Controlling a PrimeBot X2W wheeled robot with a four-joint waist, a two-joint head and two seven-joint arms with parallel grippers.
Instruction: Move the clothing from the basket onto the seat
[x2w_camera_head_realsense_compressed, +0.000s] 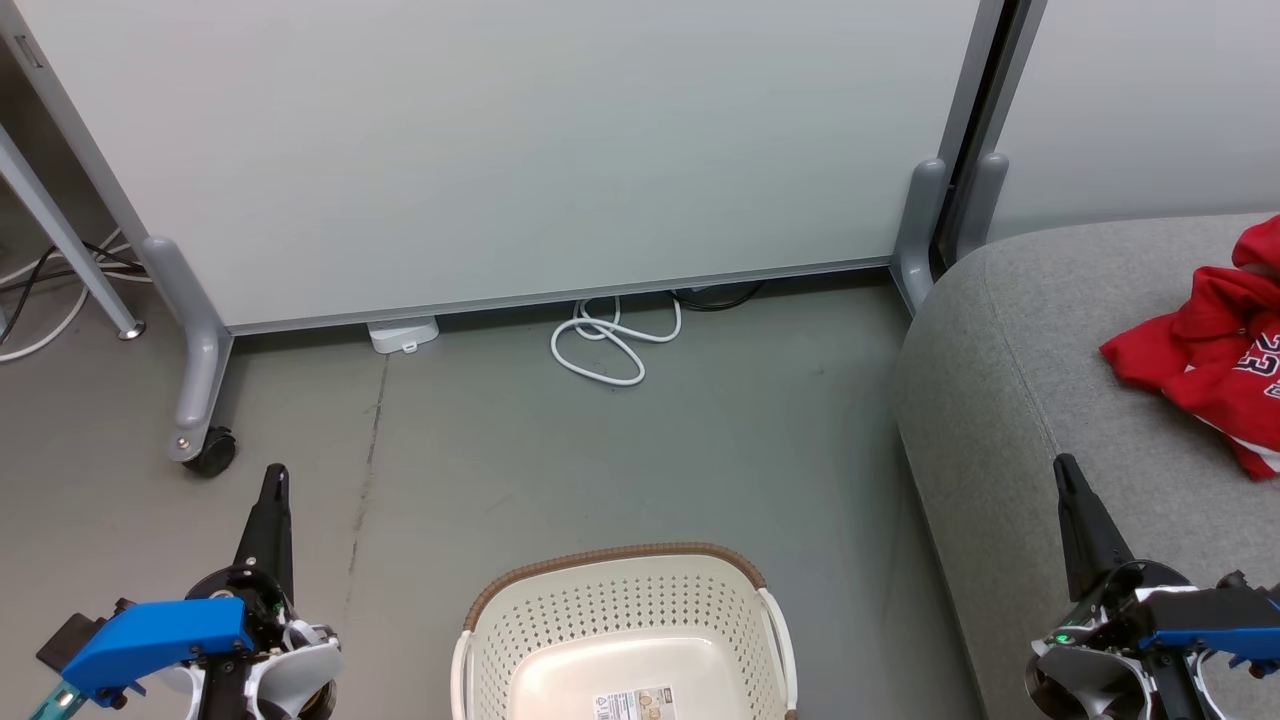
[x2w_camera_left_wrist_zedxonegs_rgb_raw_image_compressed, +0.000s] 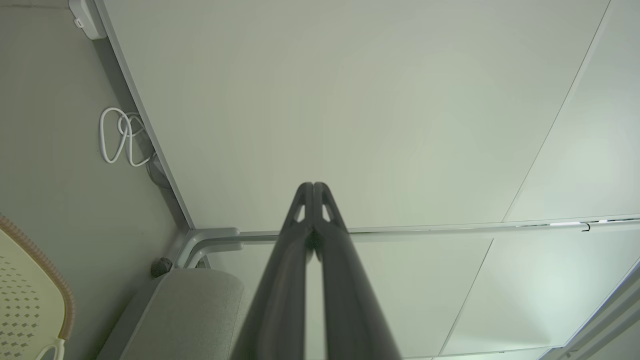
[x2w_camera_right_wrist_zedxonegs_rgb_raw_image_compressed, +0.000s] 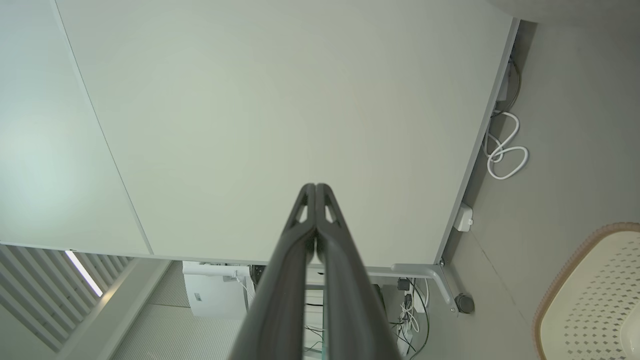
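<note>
**Basket looks emptied, red clothing on the sofa**

The red clothing (x2w_camera_head_realsense_compressed: 1210, 345) lies in a crumpled heap on the grey sofa (x2w_camera_head_realsense_compressed: 1000, 400). It sits well in from the sofa's rounded corner and long side edge, and it runs out of the head view on the right. White trim and some lettering show on it, but I cannot tell whether the heap is one garment or two.

The cream perforated laundry basket (x2w_camera_head_realsense_compressed: 620, 549) stands on the floor (x2w_camera_head_realsense_compressed: 600, 460), near the sofa's side edge but apart from it. The part of its inside that can be seen is bare, with a paper label (x2w_camera_head_realsense_compressed: 633, 703) on the bottom. The near part is cut off by the frame.

The left gripper (x2w_camera_head_realsense_compressed: 276, 478) hangs over the floor left of the basket, its two fingers pressed together on nothing. The right gripper (x2w_camera_head_realsense_compressed: 1066, 470) hangs over the sofa's side edge, short of the clothing, also pressed together and empty. In both wrist views the fingertips meet, and beyond them is the white partition panel (x2w_camera_head_realsense_compressed: 500, 150).

Judging from this, the transfer is finished or in its last step. The next move calls for a look into the hidden near part of the basket. If a garment remains there, a gripper would have to spread its fingers and reach down past the brown rim. If none does, nothing is left to carry.
</note>
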